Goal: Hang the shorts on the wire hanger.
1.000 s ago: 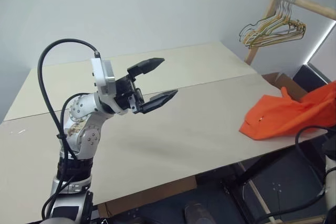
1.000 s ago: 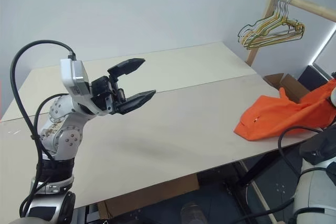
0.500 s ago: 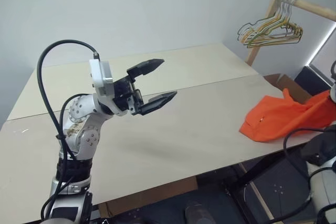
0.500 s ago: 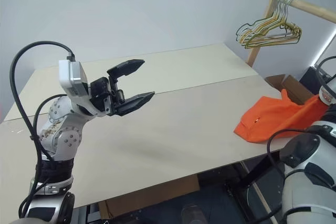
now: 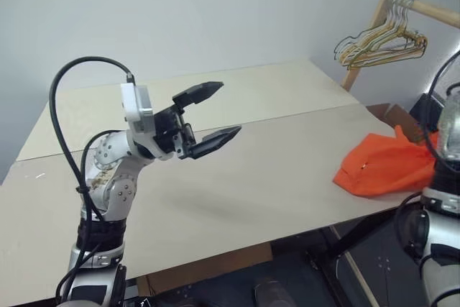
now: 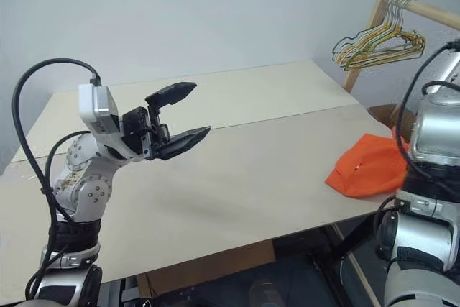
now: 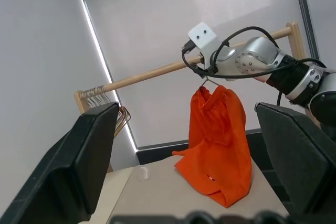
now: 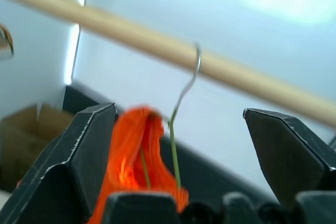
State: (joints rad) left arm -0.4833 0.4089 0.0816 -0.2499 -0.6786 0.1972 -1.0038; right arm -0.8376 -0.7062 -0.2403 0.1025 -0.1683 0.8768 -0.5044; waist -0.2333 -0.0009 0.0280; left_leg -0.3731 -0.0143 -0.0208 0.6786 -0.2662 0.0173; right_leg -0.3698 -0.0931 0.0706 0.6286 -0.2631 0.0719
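1. Head views: the left gripper [image 5: 215, 113] hovers above the pale desk [image 5: 273, 170], its black jaws spread wide with nothing between them. The orange shorts [image 5: 384, 163] rest with their lower part on the desk's right-hand edge, partly masked by the robot's right arm. Behind the desk, a bunch of pale wire hangers [image 5: 381, 42] hangs at the end of a wooden rail [image 5: 424, 11]. A cardboard box [image 5: 392, 114] sits beyond the desk's far right corner.

2. Left wrist view: the left gripper's own jaws stand far apart at either side of the frame, empty. Between them the shorts [image 7: 218, 142] hang as a long drape from the wire hanger [image 7: 208, 81], the hem end bunched on the desk corner [image 7: 152, 184]. The right arm reaches in from the side, its wrist close to the hanger's top just under the wooden rail [image 7: 157, 72]. The bunch of hangers [image 7: 105, 100] sits at the rail's far end beside a bright window strip.

3. Right wrist view: the right gripper [image 8: 181, 148] has its jaws spread, gripping nothing. Between them rises the wire hanger [image 8: 176, 145], its thin green stem leading up to a silvery hook [image 8: 193, 74] at the wooden rail [image 8: 157, 45]; whether the hook bears on the rail cannot be told. The shorts [image 8: 137, 156] gather on the hanger below.
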